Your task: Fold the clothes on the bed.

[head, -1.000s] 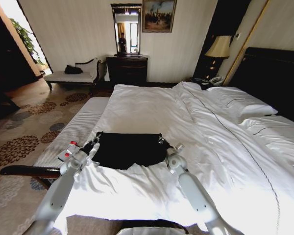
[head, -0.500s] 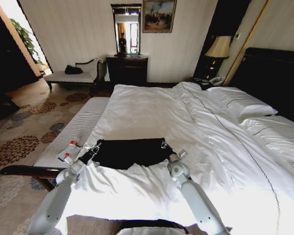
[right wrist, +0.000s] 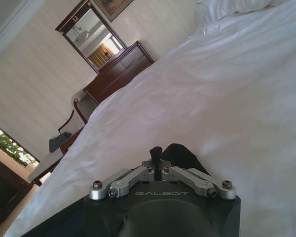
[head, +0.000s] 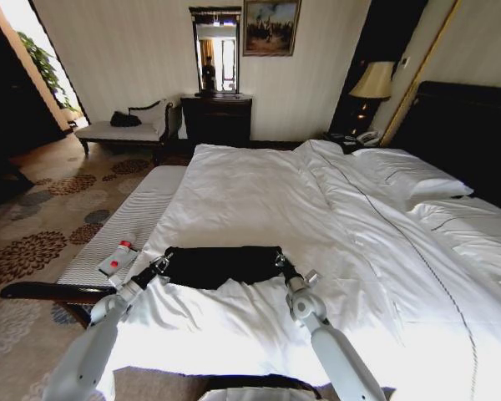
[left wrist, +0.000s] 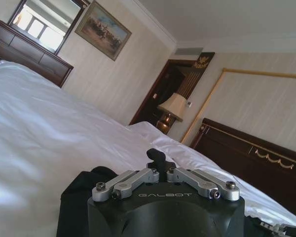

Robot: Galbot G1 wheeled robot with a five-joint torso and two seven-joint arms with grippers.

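Gripping the black T-shirt [head: 221,266] at its two ends, the left tool [head: 163,261] and right tool [head: 280,261] pinch fabric. It lies folded near the white bed's [head: 259,192] foot edge, dark headboard [head: 472,134] far right.

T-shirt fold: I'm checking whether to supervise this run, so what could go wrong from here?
The left gripper and right gripper each pinch a corner of the black T-shirt; if one slips, the fold may skew. The wrinkled white duvet underneath could drag along. The left arm works near the small bottle on the striped bench and might knock it.
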